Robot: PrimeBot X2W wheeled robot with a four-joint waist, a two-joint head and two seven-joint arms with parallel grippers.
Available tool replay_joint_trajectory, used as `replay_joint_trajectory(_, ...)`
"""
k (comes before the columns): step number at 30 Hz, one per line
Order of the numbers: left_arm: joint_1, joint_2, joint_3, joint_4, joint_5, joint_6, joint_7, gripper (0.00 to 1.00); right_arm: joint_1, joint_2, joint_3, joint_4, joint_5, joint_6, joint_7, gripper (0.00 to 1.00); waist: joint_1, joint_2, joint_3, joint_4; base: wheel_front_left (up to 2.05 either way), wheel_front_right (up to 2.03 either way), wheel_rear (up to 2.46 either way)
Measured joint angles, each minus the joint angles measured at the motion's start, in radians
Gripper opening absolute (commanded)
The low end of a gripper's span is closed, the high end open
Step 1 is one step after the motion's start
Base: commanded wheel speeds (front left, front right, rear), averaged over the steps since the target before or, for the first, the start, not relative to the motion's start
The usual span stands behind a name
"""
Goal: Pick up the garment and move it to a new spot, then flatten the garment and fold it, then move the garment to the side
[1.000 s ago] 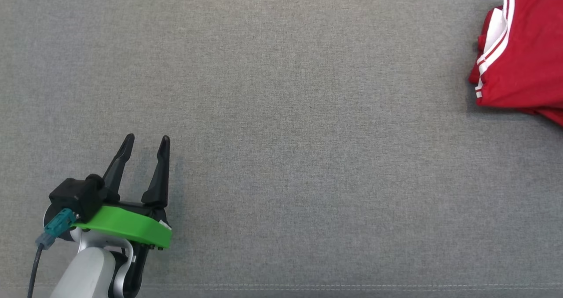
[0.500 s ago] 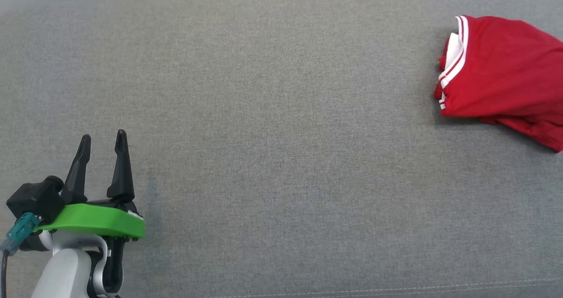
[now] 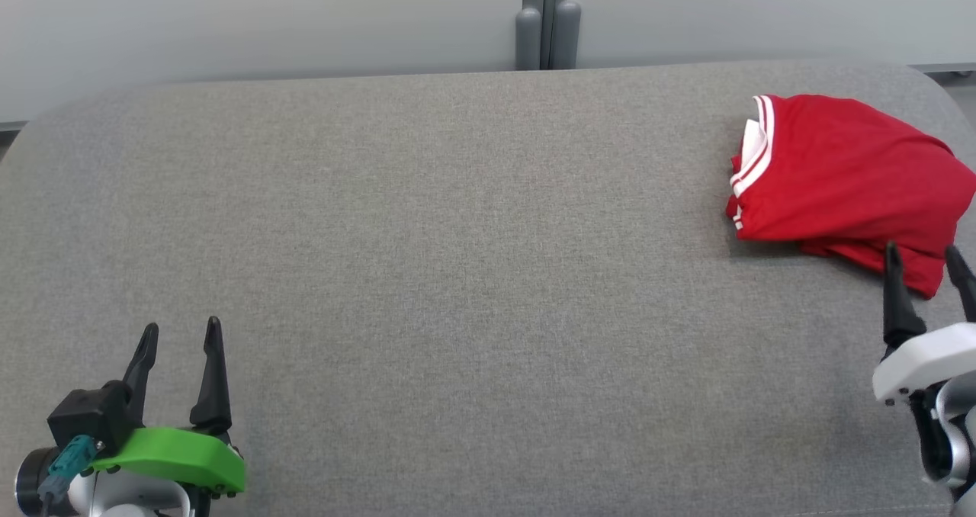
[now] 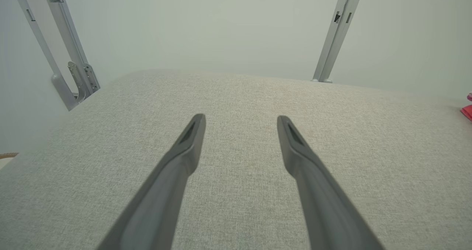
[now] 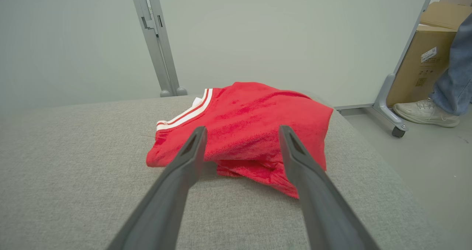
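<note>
Bunched red cloth garment [image 3: 839, 174], white-striped trim, lies at the grey fabric cushion's [image 3: 457, 273] right end. My left gripper [image 3: 181, 326] and right gripper [image 3: 923, 254] gape empty

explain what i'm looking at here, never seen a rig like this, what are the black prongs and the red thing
This is a two-armed robot. The head view looks down from a camera on its head; the two wrist views look along each arm's own pair of dark fingers. Each pair is a grasping tool: the left tool at the lower left, with a green piece, the right tool at the lower right. The surface is a grey padded top. On it lies one thing, a red garment with white trim, loosely folded near the far right corner. Nothing is held: both tools stand open, the right one pointing at the garment's near edge. On the floor beyond, the right wrist view catches a person's shoe and a cardboard box.
</note>
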Motion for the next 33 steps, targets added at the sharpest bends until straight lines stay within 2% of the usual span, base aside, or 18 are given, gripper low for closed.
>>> replay_joint_trajectory(7, 0.03, -0.009, 0.022, 0.014, 0.002, 0.005, 0.0, 1.0, 0.076, 0.063, 0.004, -0.045, -0.091, 0.0, 0.003, 1.0, 0.0, 0.0, -0.038, 0.0, 0.0, 0.0, 0.0)
replay_joint_trajectory(8, 0.03, -0.013, 0.021, 0.018, 0.002, 0.005, 0.0, 0.0, 0.086, 0.069, 0.0, -0.05, -0.102, 0.0, 0.003, 0.0, 0.0, 0.0, -0.042, 0.001, 0.0, 0.0, 0.0)
replay_joint_trajectory(16, 0.054, -0.066, 0.009, 0.084, -0.004, 0.004, 0.007, 0.0, 0.148, 0.15, 0.02, 0.004, -0.104, 0.004, 0.006, 0.0, 0.0, 0.0, -0.047, 0.003, 0.0, 0.0, 0.0)
replay_joint_trajectory(33, 0.053, -0.074, 0.046, 0.091, -0.181, -0.026, 0.068, 0.0, 0.143, 0.178, -0.039, 0.005, 0.084, 0.038, 0.068, 0.0, 0.0, 0.0, -0.051, 0.0, 0.0, 0.0, 0.0)
